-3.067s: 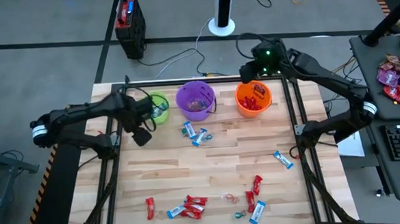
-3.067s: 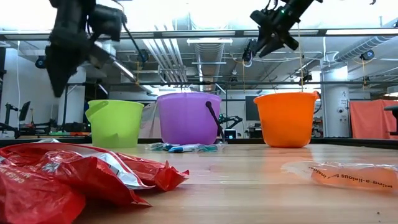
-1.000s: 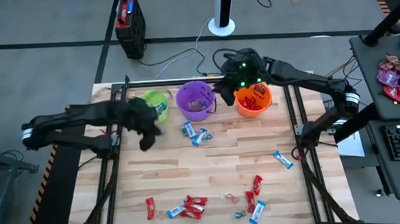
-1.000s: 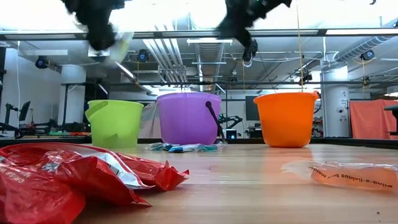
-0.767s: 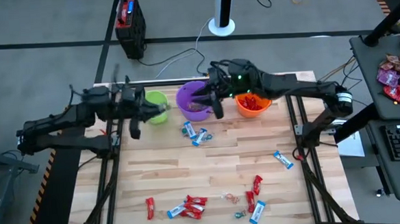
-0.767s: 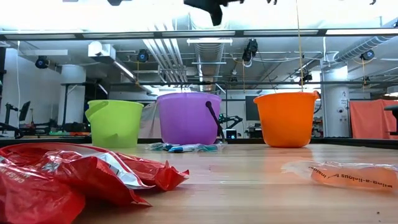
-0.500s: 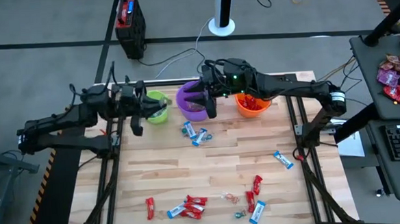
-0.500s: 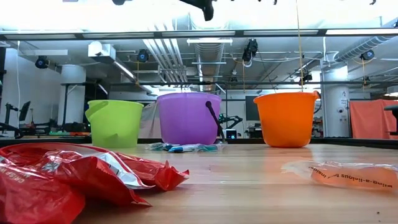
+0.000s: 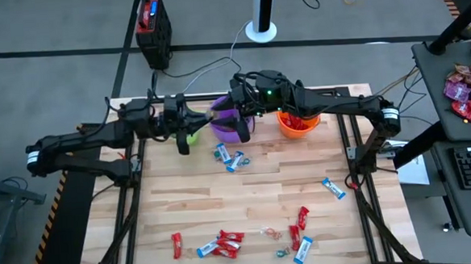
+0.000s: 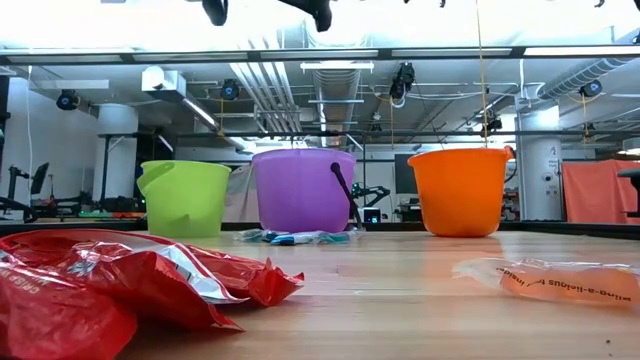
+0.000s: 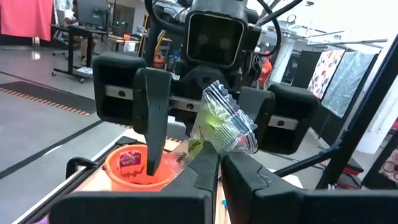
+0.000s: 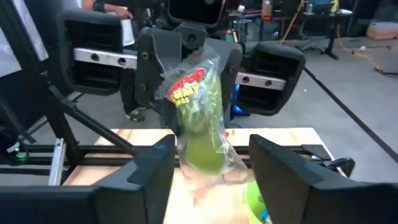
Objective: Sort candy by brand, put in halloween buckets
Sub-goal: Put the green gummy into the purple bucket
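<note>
Above the far edge of your table, both arms reach toward each other and meet between the lime green bucket and the purple bucket. Your left gripper is clamped tight on a clear packet of greenish candy, holding it up high. Your right gripper faces it nose to nose, fingers spread wide on either side of that same packet, not pinching it. Beside them sits the orange bucket with red candy inside. Red and blue-and-white candies lie scattered near you on the table.
</note>
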`<state>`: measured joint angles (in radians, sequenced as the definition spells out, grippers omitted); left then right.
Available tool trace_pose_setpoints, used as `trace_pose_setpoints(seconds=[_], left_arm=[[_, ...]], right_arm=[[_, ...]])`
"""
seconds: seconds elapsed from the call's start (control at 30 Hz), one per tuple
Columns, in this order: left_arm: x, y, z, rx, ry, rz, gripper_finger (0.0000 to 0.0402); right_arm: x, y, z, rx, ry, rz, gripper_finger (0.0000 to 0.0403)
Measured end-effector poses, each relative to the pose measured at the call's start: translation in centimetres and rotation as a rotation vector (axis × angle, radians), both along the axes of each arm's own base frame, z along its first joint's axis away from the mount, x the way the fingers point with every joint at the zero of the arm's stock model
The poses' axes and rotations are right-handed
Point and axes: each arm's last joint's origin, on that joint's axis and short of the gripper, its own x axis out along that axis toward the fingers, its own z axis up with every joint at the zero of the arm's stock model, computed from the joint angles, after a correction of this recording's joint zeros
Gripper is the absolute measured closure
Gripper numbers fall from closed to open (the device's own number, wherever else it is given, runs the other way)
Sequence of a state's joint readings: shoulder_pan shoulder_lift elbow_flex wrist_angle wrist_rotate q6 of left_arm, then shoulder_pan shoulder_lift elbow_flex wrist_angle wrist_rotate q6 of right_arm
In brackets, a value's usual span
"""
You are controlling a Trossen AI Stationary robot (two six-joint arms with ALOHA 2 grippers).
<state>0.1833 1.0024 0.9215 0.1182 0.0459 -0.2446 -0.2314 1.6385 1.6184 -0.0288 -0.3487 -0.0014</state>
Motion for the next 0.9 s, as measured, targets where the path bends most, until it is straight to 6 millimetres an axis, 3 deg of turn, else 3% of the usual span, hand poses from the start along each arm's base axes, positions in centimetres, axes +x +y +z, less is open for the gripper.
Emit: trace_pose_setpoints(seconds=[0.3, 0.5, 0.6, 0.73, 0.9], left_arm=[[0.5, 0.3, -0.1, -0.058, 0.006, 0.056, 0.0397], [0.2, 0.3, -0.5, -0.1, 0.06, 0.07, 0.0334], [-0.5, 0.2, -0.7, -0.113, 0.101, 0.094, 0.0299], [-1.8, 0.0, -0.8, -0.177, 0.147, 0.118, 0.0273], [-3.7, -0.3, -1.0, -0.311, 0.195, 0.135, 0.0267]], right_arm=[[-0.2, -0.1, -0.1, -0.035, 0.023, -0.005, 0.0377], [-0.4, -0.9, -0.5, -0.028, 0.061, -0.039, 0.0383], [-0.9, -2.2, -1.3, -0.029, 0.15, -0.17, 0.0385], [-1.2, -4.4, -3.5, -0.045, 0.319, -0.323, 0.0385], [-1.3, -7.2, -6.9, 0.026, 0.488, -0.386, 0.0385]])
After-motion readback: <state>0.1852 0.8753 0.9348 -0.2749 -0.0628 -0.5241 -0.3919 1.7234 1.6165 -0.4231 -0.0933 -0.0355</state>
